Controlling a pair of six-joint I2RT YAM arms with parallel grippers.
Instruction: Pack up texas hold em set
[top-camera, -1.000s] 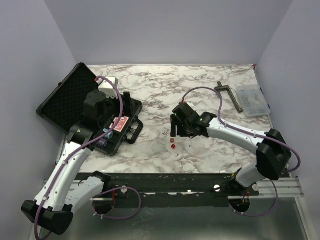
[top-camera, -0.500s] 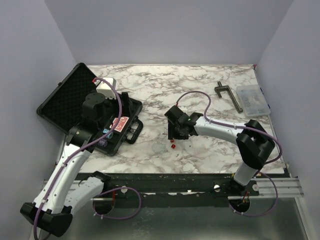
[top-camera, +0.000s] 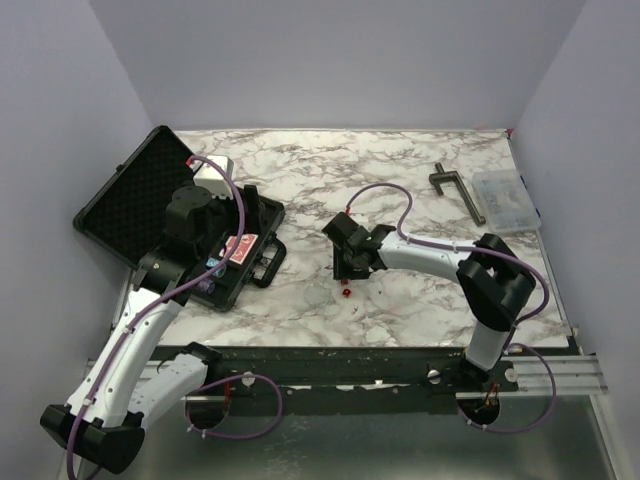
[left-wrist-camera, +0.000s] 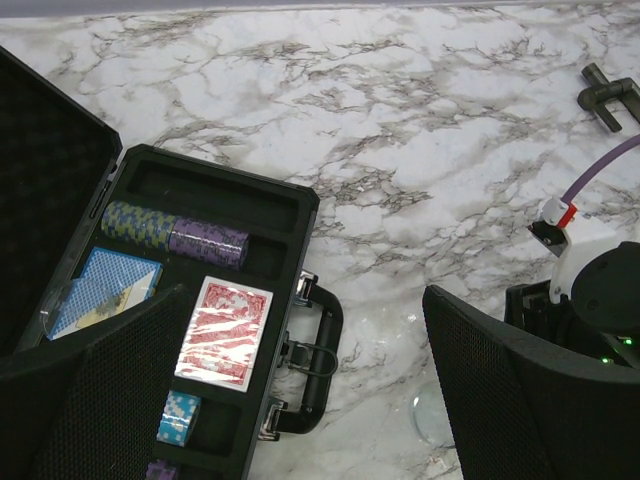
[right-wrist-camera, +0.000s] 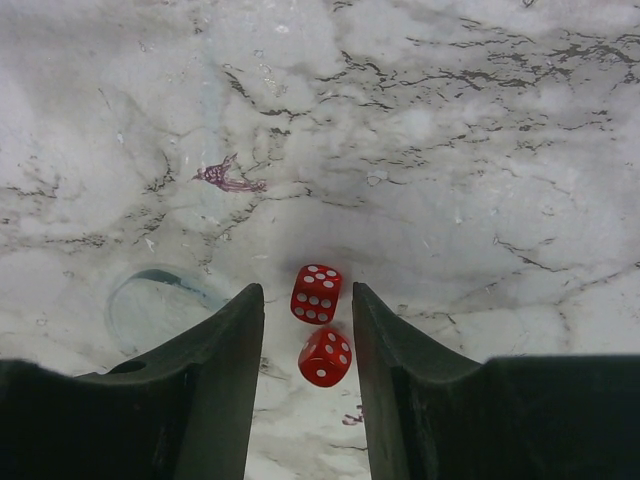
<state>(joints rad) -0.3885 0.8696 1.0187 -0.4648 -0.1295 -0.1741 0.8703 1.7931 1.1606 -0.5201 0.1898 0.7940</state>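
Right pincer (right-wrist-camera: 307, 292) stands narrow, not clamped, straddling two red dice (right-wrist-camera: 324, 357) on the marble surface (right-wrist-camera: 450, 150); left pincer (left-wrist-camera: 305, 300) gapes wide over the open black case (left-wrist-camera: 215, 172) at far left, chips (left-wrist-camera: 175, 232) and card decks (left-wrist-camera: 224, 330) inside.

High rear camera and close downward right-wrist camera share dice (right-wrist-camera: 315, 293).
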